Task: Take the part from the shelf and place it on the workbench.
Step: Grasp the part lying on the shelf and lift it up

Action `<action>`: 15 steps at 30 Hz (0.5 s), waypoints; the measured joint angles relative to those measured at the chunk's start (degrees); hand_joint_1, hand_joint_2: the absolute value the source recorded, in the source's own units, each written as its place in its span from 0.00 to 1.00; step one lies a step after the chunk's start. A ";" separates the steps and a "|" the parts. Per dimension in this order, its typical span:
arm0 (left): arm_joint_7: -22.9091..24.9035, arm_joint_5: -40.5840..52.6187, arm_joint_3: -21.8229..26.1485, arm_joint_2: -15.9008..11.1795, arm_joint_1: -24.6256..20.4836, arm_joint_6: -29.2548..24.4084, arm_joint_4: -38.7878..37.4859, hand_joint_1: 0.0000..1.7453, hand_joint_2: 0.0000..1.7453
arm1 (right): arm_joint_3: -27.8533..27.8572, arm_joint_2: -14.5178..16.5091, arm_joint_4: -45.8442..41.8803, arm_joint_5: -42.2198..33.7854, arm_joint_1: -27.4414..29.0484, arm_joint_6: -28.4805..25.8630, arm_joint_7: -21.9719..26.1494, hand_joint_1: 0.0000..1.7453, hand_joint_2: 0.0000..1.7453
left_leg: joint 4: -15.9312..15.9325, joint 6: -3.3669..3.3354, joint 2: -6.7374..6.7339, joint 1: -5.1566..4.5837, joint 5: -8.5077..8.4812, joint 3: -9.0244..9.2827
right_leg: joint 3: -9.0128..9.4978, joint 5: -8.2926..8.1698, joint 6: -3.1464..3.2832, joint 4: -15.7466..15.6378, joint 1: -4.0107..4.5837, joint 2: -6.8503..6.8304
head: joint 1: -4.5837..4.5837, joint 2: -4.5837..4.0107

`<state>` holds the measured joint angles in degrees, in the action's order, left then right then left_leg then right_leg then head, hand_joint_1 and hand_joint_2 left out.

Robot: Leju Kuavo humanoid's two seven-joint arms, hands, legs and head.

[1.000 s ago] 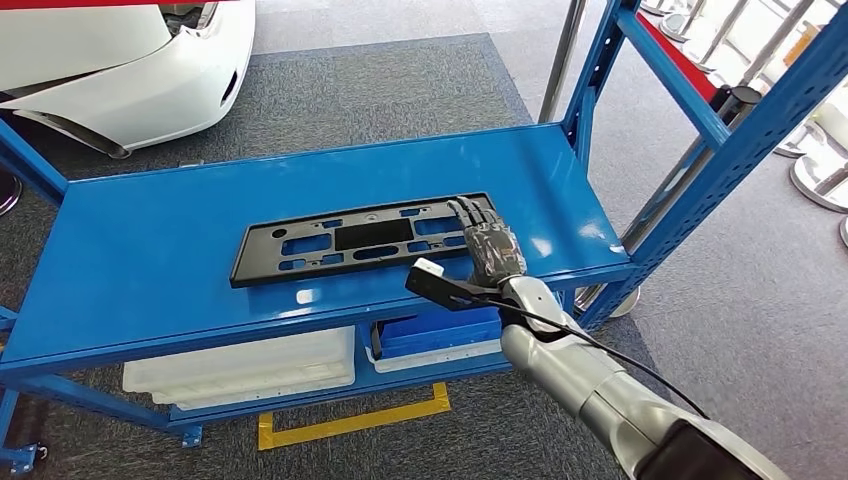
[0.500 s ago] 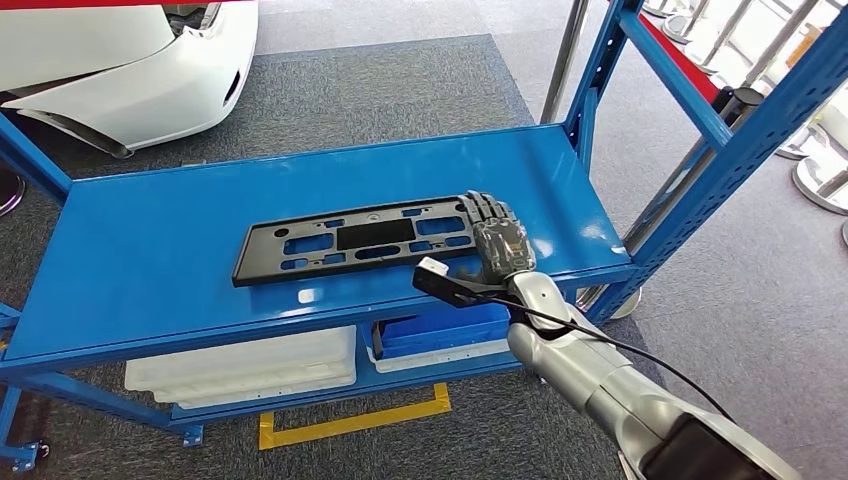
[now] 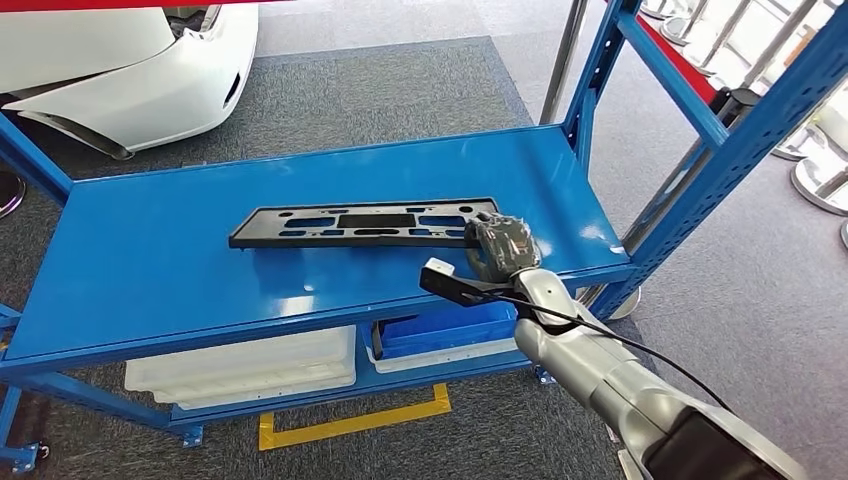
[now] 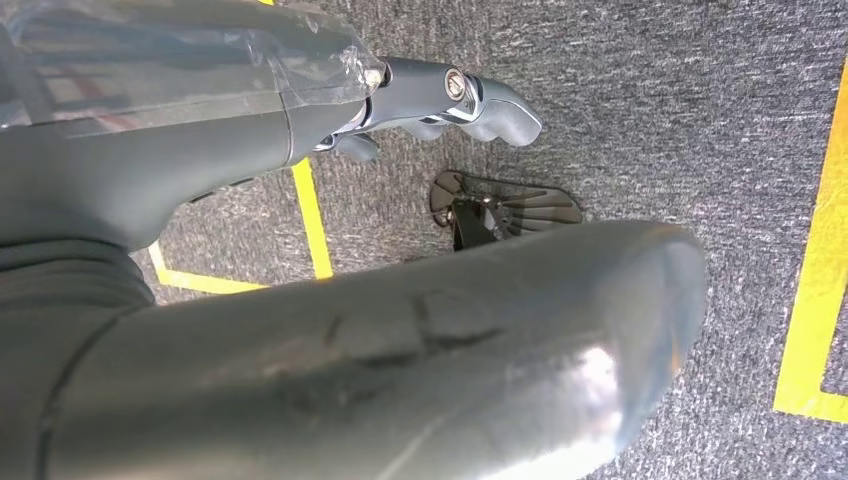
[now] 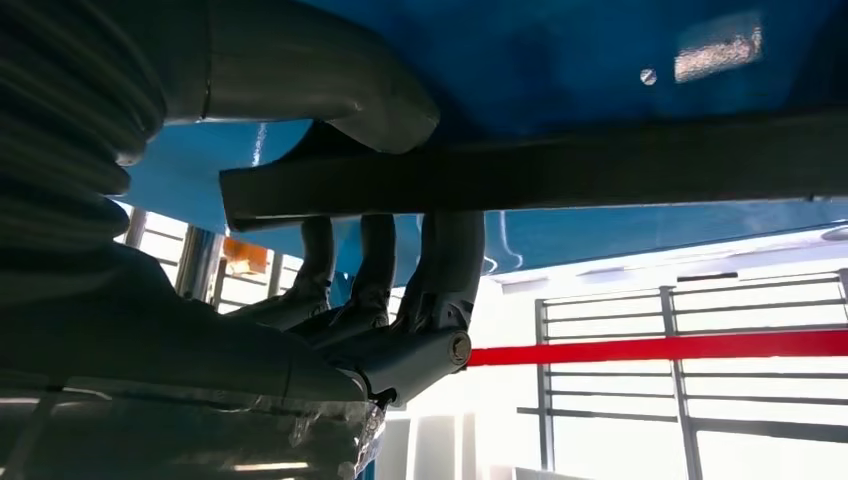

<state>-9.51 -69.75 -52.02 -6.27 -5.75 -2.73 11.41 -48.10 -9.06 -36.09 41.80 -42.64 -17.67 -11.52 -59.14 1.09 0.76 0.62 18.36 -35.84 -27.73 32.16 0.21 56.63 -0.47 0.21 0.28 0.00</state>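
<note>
Black part (image 3: 360, 224) tilted up off blue shelf (image 3: 150, 250), its right end clamped by right hand (image 3: 500, 245): fingers (image 5: 440, 260) wrapped one side, thumb opposite. Left hand (image 4: 440, 95) open, holding nothing.

We see our R hand (image 3: 497, 246) at the far end of the outstretched R arm, thumb (image 5: 330, 95) on one face of the part (image 3: 360, 225), fingers (image 5: 440, 265) on the other, gripping it. L hand (image 4: 455, 100) hangs w/ fingers extended.

No legible text, label, brand, number or sign on anything in view.
</note>
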 joint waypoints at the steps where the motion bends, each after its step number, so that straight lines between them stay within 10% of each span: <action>1: -0.16 -0.11 0.00 0.00 0.00 -0.02 0.00 0.00 0.00 | -0.02 -0.03 0.15 -0.19 -0.09 0.05 0.04 1.00 1.00 | 0.00 0.00 0.00 0.01 0.00 0.02 | 0.02 0.00 0.00 0.00 0.01 0.00 | 0.00 0.00; 15: -1.70 -0.80 0.00 -0.02 0.03 -0.03 0.00 0.00 0.00 | -0.03 -0.40 1.97 -1.03 -0.70 -1.17 0.59 1.00 1.00 | 0.01 -0.07 -0.01 0.00 -0.10 0.34 | 0.34 -0.09 0.02 -0.02 0.01 0.02 | 0.30 0.00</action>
<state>-11.22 -70.55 -52.02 -6.29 -5.72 -2.75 11.41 -48.13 -9.46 -34.12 40.77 -43.34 -18.83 -10.93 -59.13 1.02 0.75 0.61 18.25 -35.50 -27.39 32.07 0.23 56.61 -0.46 0.23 0.58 0.00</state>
